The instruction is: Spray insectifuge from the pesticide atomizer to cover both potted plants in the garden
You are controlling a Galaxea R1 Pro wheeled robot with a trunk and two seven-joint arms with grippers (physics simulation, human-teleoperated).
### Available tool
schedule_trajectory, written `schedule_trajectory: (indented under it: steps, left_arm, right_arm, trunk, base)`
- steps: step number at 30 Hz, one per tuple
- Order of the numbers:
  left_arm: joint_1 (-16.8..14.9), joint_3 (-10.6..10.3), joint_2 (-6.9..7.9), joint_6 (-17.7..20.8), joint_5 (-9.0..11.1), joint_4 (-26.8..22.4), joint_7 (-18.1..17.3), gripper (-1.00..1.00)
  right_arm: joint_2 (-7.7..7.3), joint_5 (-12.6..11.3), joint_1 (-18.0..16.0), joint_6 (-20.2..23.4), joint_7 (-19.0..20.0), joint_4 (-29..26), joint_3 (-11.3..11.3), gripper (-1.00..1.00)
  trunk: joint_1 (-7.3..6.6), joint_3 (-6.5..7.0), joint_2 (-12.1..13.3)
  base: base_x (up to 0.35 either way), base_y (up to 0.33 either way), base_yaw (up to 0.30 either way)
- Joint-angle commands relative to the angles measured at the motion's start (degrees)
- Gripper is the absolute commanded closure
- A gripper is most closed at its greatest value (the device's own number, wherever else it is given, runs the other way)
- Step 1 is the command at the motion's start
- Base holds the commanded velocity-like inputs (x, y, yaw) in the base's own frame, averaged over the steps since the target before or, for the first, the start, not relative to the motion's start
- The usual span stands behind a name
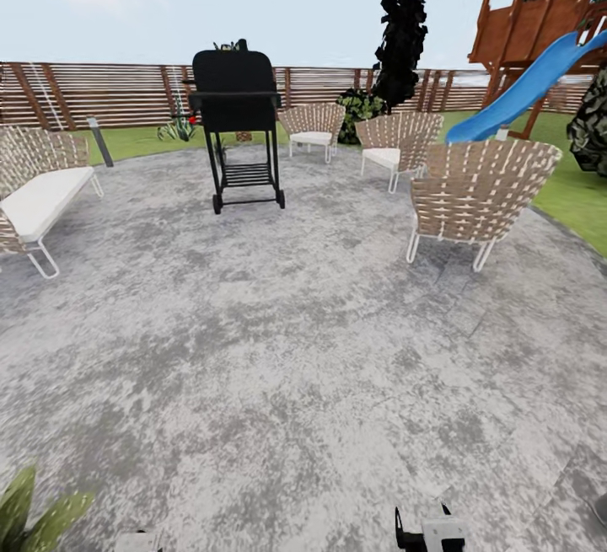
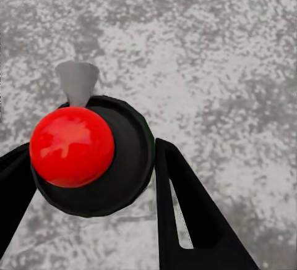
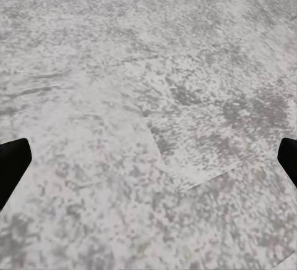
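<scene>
In the left wrist view my left gripper [image 2: 93, 183] is shut on the pesticide atomizer [image 2: 117, 152], seen from above: a dark round body, a red knob on top and a grey nozzle pointing out over the patio. Black fingers [image 2: 185, 208] press it from both sides. My right gripper [image 3: 148, 162] is open above bare stone, its tips at the two edges of that view. Speckled green leaves of one potted plant [image 1: 29, 514] poke in at the head view's bottom left corner. The other plant is partly in view behind the grill cart.
The round grey patio [image 1: 287, 350] of the garden spreads ahead. On it stand a black grill cart [image 1: 236, 126], a white-cushioned bench [image 1: 38, 198] at left and woven chairs [image 1: 476, 194] at right. Behind are the slatted fence [image 1: 101, 93], lawn and a blue slide [image 1: 527, 84].
</scene>
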Motion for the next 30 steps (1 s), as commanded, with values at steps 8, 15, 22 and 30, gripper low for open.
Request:
schedule_trajectory:
  steps: [8, 15, 22, 30]
  left_arm:
    - [-0.04, 0.33, 0.00, -0.09, 0.30, 0.06, -0.58, 1.00]
    - [-0.04, 0.33, 0.00, -0.08, 0.30, 0.06, -0.59, 1.00]
    - [-0.04, 0.33, 0.00, -0.06, 0.30, 0.06, -0.59, 1.00]
    - [-0.04, 0.33, 0.00, -0.06, 0.30, 0.07, -0.57, 1.00]
  right_arm:
    - [0.01, 0.61, -0.03, -0.05, -0.43, 0.03, -0.25, -1.00]
    - [0.01, 0.61, -0.03, -0.05, -0.43, 0.03, -0.25, -1.00]
    - [0.02, 0.62, -0.01, -0.05, -0.43, 0.03, -0.25, -1.00]
    - [0.01, 0.61, -0.03, -0.05, -0.43, 0.03, -0.25, -1.00]
  trunk:
    - [0.03, 0.63, -0.01]
    - [0.03, 1.21, -0.01]
    - [0.03, 1.77, -0.01]
    - [0.03, 2.34, -0.01]
  base:
    - [0.340, 0.000, 0.077]
    - [0.340, 0.000, 0.096]
    - [0.340, 0.000, 0.145]
    - [0.340, 0.000, 0.178]
